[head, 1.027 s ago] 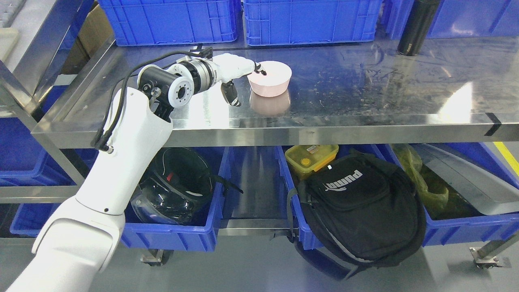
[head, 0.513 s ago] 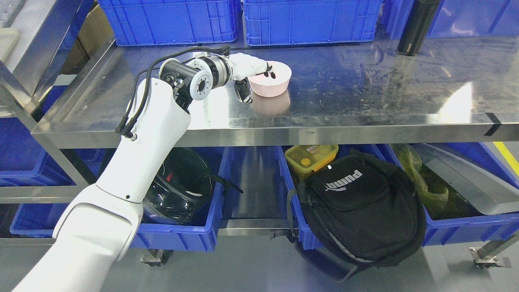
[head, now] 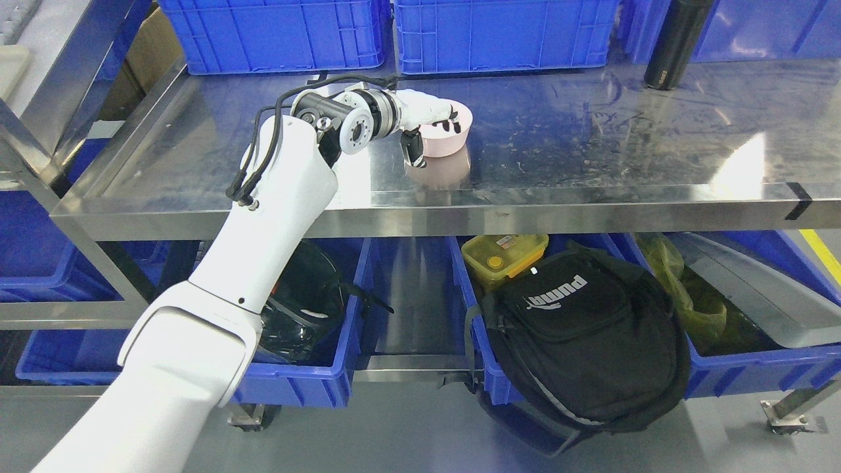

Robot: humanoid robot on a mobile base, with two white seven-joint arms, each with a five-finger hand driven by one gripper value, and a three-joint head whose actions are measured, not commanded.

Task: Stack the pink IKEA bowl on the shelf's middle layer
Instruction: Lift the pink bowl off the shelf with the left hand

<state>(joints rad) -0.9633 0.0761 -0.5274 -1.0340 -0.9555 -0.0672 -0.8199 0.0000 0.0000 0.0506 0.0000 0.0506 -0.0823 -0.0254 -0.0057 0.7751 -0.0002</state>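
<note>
Upper centre, we see the left robot hand (head: pixel 430 121) reaching over the round, pale pink bowl (head: pixel 449 134) on the steel shelf (head: pixel 591 157).

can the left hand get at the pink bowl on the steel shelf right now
Probably yes. The left hand is already at the pink bowl, fingers draped over its near rim and thumb down its outer wall. Nothing stands between them on the steel shelf. Whether the grip is firm cannot be told.
</note>
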